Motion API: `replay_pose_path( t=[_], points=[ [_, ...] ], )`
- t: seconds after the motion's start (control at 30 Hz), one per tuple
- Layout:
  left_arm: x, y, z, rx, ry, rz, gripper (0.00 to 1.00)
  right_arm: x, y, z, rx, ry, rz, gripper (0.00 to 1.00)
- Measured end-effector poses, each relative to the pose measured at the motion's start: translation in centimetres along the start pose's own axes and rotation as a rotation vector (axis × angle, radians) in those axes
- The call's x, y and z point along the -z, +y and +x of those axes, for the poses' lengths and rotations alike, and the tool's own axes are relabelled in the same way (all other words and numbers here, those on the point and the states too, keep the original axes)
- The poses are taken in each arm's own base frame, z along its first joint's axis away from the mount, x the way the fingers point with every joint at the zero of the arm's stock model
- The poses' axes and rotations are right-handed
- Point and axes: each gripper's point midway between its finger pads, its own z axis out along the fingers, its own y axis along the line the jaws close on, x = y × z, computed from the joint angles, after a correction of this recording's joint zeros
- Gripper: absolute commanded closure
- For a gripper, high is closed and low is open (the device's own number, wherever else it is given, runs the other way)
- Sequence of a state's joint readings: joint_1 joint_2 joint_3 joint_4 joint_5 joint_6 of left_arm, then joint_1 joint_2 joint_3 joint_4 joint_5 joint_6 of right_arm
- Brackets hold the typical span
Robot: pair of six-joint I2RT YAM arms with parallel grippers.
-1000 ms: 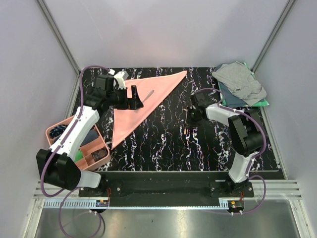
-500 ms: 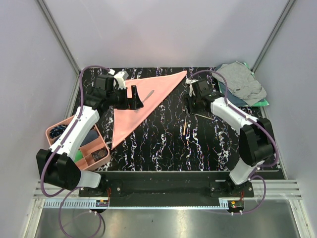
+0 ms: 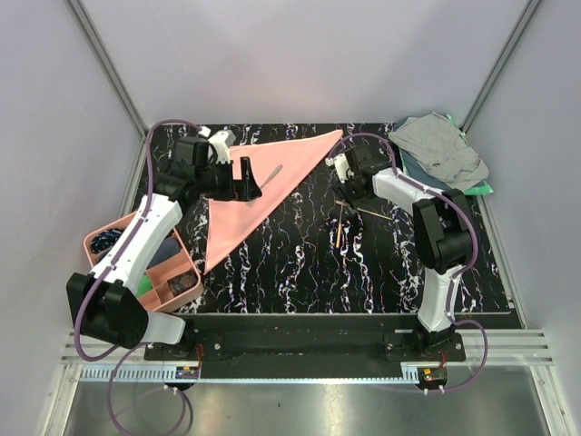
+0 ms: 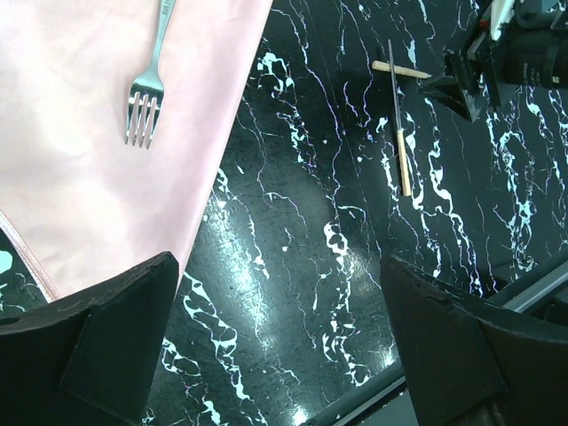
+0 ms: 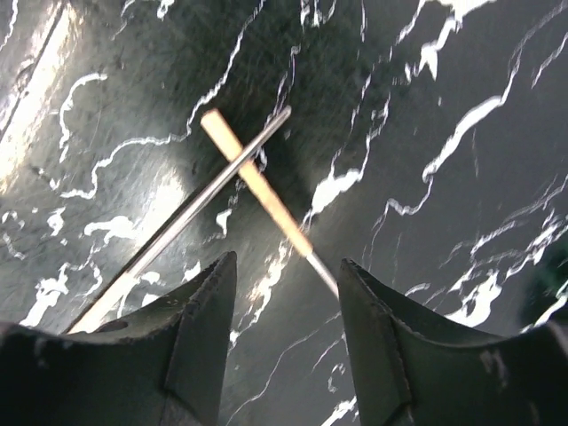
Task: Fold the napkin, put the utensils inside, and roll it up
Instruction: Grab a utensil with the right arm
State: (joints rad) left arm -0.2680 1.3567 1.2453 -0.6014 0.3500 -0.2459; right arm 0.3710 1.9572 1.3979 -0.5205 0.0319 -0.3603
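Black, white-veined marble desk (image 3: 290,263) is noted. One salmon-pink cloth napkin (image 3: 272,186), triangular in outline, is laid flat on its far-left part. Two claws are counted. The left claw (image 4: 280,275) is held above the napkin's edge, fingers wide apart, nothing gripped. The right claw (image 5: 284,275) is poised over the sticks, fingers parted, nothing clamped. One silver metal fork (image 4: 148,84) is seen lying on the napkin. Two thin sticks with brownish handles (image 5: 257,191) are found crossed on bare desk, right of the napkin.

Right jaws — farther out, over utensils (image 5: 257,185)
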Motion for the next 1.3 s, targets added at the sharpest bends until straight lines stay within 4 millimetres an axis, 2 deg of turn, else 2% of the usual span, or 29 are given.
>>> replay_pose_path(
  t=[0.27,0.37,0.5,0.53,0.63,0.83,0.97,1.13,1.3],
  points=[
    [0.0,0.1,0.0,-0.005,0.000,-0.004,0.01,-2.1,0.5,-0.4,0.064,-0.001,-0.068,0.49],
    [0.0,0.1,0.0,-0.004,0.001,-0.005,0.01,-2.5,0.5,-0.7,0.072,-0.008,-0.085,0.54],
    [0.0,0.1,0.0,-0.005,0.000,-0.005,0.01,-3.1,0.5,-1.3,0.073,-0.023,-0.097,0.67],
    [0.0,0.1,-0.1,-0.005,-0.001,-0.005,0.01,-3.2,0.5,-1.4,0.071,-0.027,-0.094,0.84],
    [0.1,0.0,-0.1,-0.006,-0.003,-0.004,0.01,-3.2,0.4,-1.5,0.053,-0.027,-0.089,0.99],
    [0.1,0.0,-0.1,-0.006,-0.002,-0.004,0.01,-3.1,0.4,-1.0,-0.023,-0.016,-0.066,1.00],
    [0.1,0.0,-0.1,-0.005,-0.002,-0.003,0.01,-2.1,0.5,0.8,-0.115,0.046,-0.039,1.00],
    [0.1,0.0,-0.1,-0.004,-0.001,-0.001,0.01,0.0,0.0,4.2,-0.245,0.190,0.055,1.00],
    [0.1,-0.2,-0.1,-0.001,0.000,0.011,0.01,3.6,-0.4,5.1,-0.366,0.241,0.126,1.00]
  ],
)
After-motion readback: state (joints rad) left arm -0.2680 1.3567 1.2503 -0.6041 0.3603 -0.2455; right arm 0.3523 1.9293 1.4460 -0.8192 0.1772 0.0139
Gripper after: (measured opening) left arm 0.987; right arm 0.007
